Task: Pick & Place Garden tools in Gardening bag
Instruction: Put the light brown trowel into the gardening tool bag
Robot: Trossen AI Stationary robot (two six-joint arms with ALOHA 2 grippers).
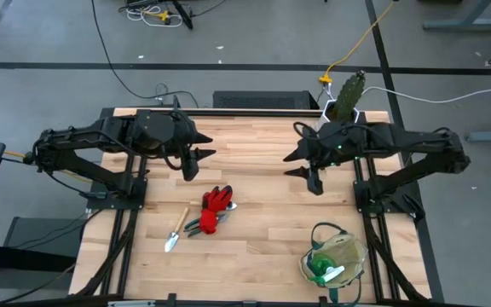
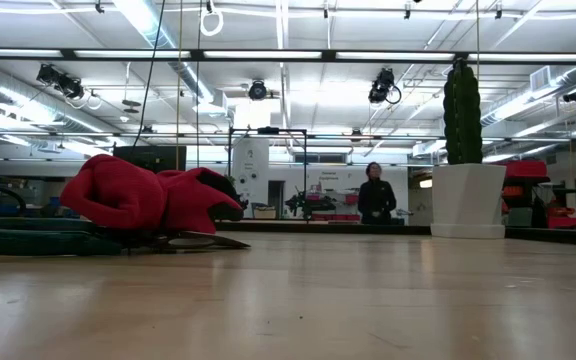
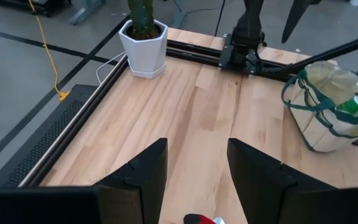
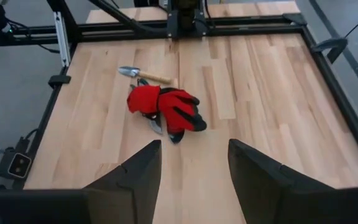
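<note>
While both arms hang raised over the far half of the desk (image 1: 262, 183), neither tool is carrying anything: the left tool (image 1: 193, 164) and the right tool (image 1: 307, 164) each have their fingers set apart with bare wood between them (both wrist views show the gap clearly).

Out from there, the leftover garden tools sit in a little heap nearer the left arm. The red-and-black gloves (image 1: 217, 201) are flopped on top of the dark-handled pruners (image 1: 205, 224), and the trowel (image 1: 176, 231) lies just beside them, wooden handle toward the gloves, metal blade pointing away.

My guess on handling: the gloves are soft fabric and will squash and drape, so pinch a thick bunched fold. The trowel is stiff and light, and the round wooden handle looks like the best spot, since the blade is smooth metal and probably slippery. The pruners are half buried, so gloves first.

The gardening bag (image 1: 337, 258) stands well apart at the near right corner, beige canvas with green loop handles, spray bottle (image 1: 322, 269) already inside. The cactus (image 1: 349, 92) in its white hexagonal pot stays out of it.
</note>
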